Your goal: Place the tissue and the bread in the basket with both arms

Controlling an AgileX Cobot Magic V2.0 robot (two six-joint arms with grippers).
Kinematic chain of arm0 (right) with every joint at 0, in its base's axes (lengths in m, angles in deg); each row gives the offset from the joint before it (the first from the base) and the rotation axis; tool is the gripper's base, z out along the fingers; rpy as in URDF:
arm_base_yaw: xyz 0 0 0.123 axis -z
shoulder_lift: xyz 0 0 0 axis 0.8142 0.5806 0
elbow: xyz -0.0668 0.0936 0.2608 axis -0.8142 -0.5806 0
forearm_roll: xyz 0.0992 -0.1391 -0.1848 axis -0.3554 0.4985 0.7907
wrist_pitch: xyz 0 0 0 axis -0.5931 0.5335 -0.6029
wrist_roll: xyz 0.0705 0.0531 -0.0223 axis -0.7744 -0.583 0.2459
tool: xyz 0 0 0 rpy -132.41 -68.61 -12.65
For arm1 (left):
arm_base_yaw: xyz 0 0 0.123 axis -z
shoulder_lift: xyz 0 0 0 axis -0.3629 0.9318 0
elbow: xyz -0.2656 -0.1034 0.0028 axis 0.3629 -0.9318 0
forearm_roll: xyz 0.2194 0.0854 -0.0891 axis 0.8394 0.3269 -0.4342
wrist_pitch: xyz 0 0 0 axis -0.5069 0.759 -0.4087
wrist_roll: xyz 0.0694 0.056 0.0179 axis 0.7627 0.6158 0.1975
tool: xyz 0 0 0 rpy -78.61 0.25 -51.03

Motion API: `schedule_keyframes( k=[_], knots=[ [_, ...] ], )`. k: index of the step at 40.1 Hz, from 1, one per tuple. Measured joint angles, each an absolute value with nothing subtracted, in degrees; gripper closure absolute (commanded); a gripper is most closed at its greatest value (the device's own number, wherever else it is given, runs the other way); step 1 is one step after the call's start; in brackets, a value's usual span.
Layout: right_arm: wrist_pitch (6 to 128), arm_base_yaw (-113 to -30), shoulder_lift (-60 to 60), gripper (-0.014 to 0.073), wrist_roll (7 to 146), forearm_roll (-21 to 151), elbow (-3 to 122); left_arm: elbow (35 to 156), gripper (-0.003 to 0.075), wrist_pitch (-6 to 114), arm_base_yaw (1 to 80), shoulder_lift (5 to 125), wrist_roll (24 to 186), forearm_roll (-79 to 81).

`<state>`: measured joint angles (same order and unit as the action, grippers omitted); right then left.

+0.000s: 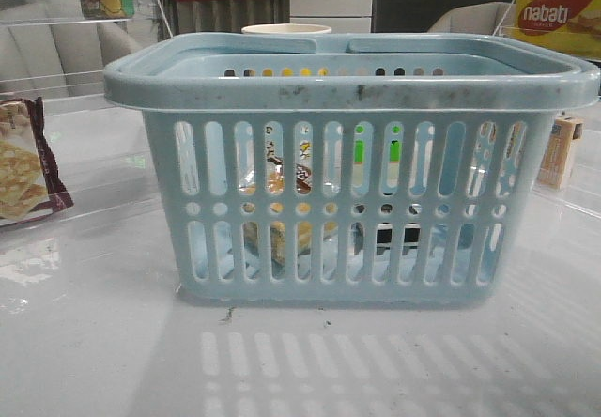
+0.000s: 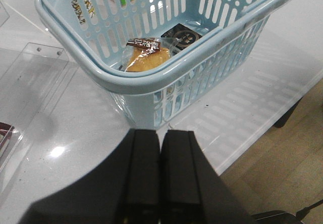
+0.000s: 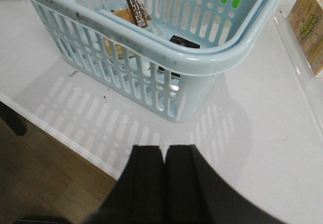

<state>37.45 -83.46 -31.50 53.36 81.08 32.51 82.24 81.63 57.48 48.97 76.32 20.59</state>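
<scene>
The light-blue slotted basket (image 1: pixel 347 79) stands in the middle of the white table. The bread (image 2: pixel 146 57), a clear packet of golden-brown bread with dark print, lies inside it and shows through the slots in the front view (image 1: pixel 277 187). The tissue (image 2: pixel 181 34), a low packet with a black patch, lies beside the bread on the basket floor; its black patch also shows in the front view (image 1: pixel 399 240) and the right wrist view (image 3: pixel 184 42). My left gripper (image 2: pixel 160 133) is shut and empty, outside the basket's corner. My right gripper (image 3: pixel 164 147) is shut and empty, outside the other corner near the table edge. Neither gripper shows in the front view.
A maroon-edged cracker packet (image 1: pixel 23 163) lies at the left. A yellow Nabati box (image 1: pixel 559 13) stands at the back right, and a small carton (image 1: pixel 561 151) at the right. A cup rim (image 1: pixel 286 30) shows behind the basket. Clear acrylic trays (image 2: pixel 30 77) flank the basket.
</scene>
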Motion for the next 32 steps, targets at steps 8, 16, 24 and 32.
schedule_keyframes(
  k=[8, 16, 24, 32],
  knots=[
    [37.5, -83.5, -31.5, 0.0537, 53.4, 81.1, 32.5, 77.2, 0.0629, 77.6, 48.4, 41.4, 76.3, 20.4],
    [37.5, -83.5, -31.5, 0.0537, 53.4, 81.1, 32.5, 66.4, 0.0629, 67.7, 34.5, 28.0, 76.3, 20.4],
    [37.5, -83.5, -31.5, 0.0537, 53.4, 81.1, 32.5, 58.2, 0.0629, 66.0, 25.9, 14.3, 76.3, 20.4],
    [37.5, -83.5, -31.5, 0.0537, 53.4, 81.2, 32.5, 50.8, 0.0629, 63.0, 24.1, 8.0, 73.0, 22.0]
  ],
)
